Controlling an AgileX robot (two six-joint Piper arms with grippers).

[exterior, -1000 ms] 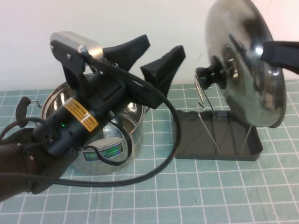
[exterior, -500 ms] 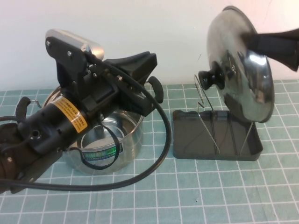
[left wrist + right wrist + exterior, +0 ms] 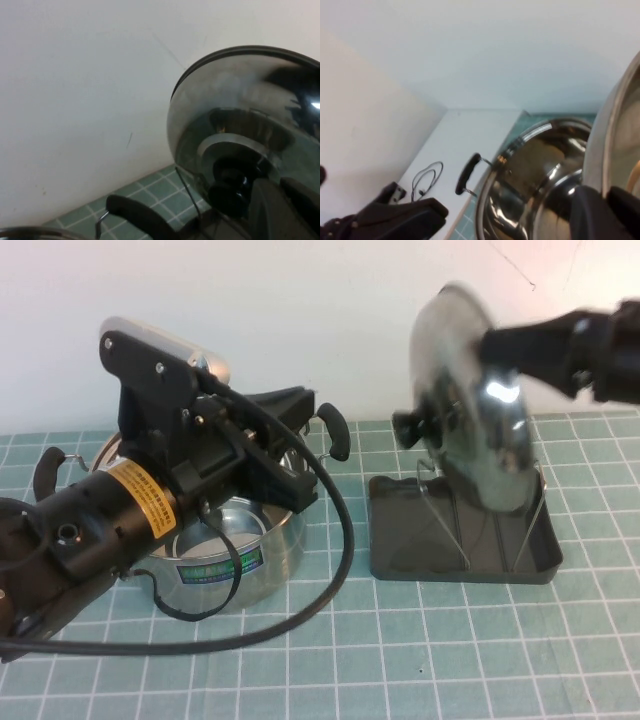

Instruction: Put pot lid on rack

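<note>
The shiny steel pot lid (image 3: 468,420) stands almost on edge over the dark grey rack (image 3: 400,540), its black knob (image 3: 412,427) facing the pot. Its lower rim reaches down among the rack's wire dividers (image 3: 440,490). My right gripper (image 3: 496,343) comes in from the right and is shut on the lid's upper rim; its fingers (image 3: 590,215) pinch the lid (image 3: 615,145) in the right wrist view. My left gripper (image 3: 303,400) hovers over the pot, shut and empty. The left wrist view shows the lid (image 3: 240,115) and its knob (image 3: 229,189) past the left gripper's fingers (image 3: 275,210).
The steel pot (image 3: 235,540) with black side handles (image 3: 333,430) and a green label sits left of the rack, under my left arm. A black cable (image 3: 340,540) loops from that arm over the green grid mat (image 3: 420,640). A white wall stands behind.
My left gripper has shut and drawn back over the pot. My right gripper has carried the lid left and down toward the rack, turning it more edge-on.
</note>
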